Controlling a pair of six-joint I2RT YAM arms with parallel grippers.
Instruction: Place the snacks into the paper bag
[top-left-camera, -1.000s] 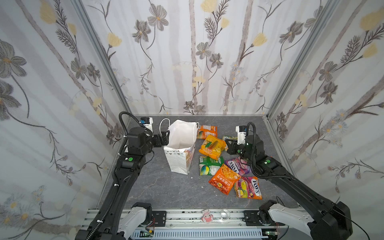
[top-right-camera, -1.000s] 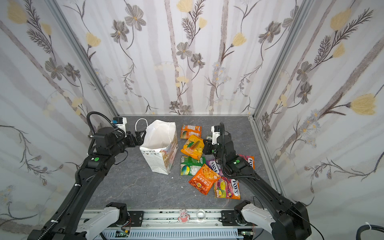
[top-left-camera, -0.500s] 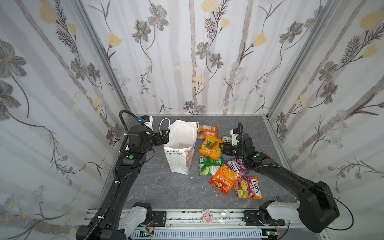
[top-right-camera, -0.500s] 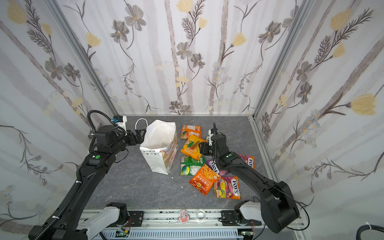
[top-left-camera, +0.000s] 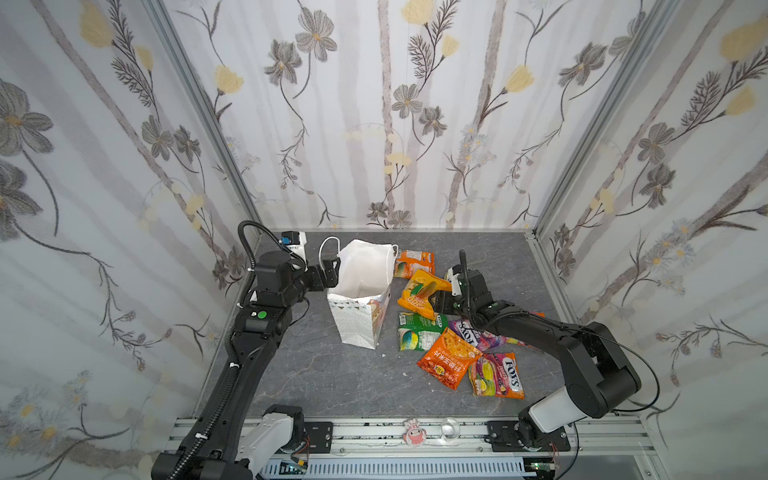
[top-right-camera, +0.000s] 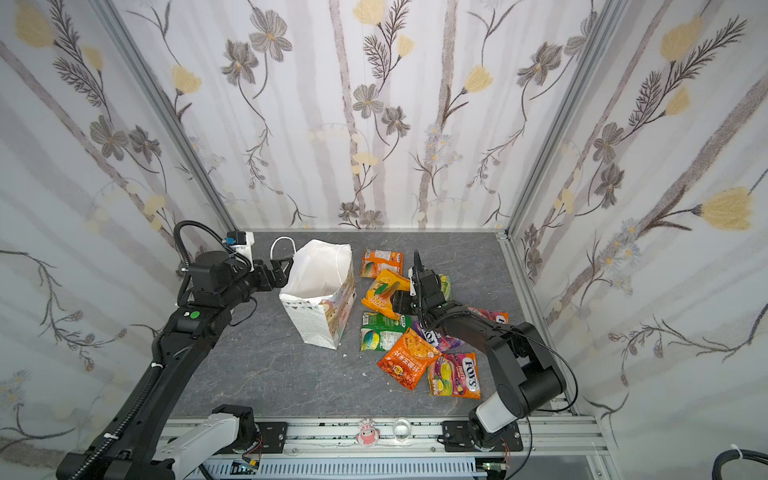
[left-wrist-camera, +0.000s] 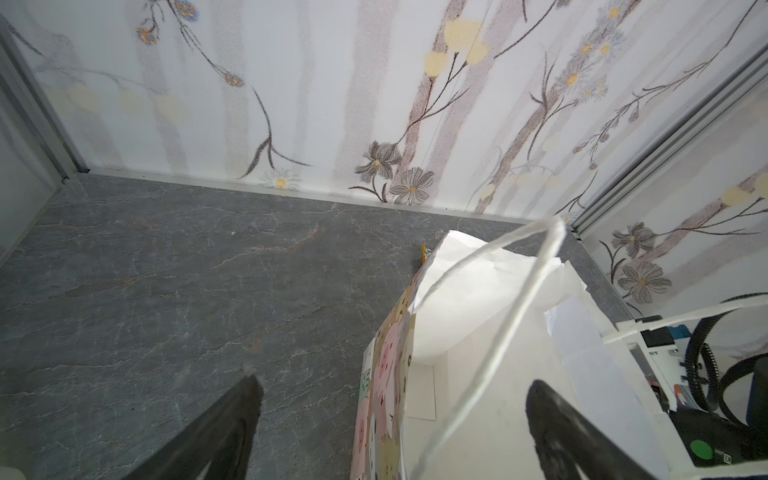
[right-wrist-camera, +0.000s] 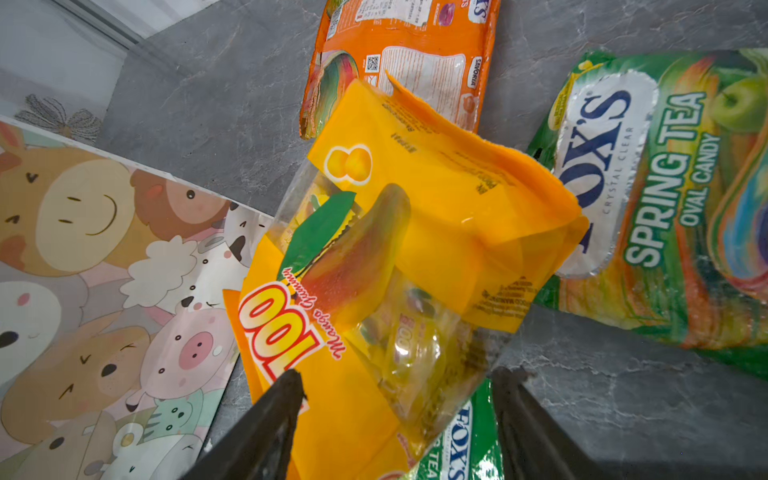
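- Jaws of your left gripper (top-left-camera: 333, 272) stand wide apart at the far-left rim of the bag (top-left-camera: 359, 328), gripping nothing, probably there to steady its mouth.
- Bag stands upright, mouth up, seemingly empty.
- Snacks (top-left-camera: 449, 361) lie scattered right of it, none inside.
- Your right gripper (right-wrist-camera: 401, 374) is spread around the yellow packet (right-wrist-camera: 415, 249) beside the bag, not pinching it; likely your first pick.
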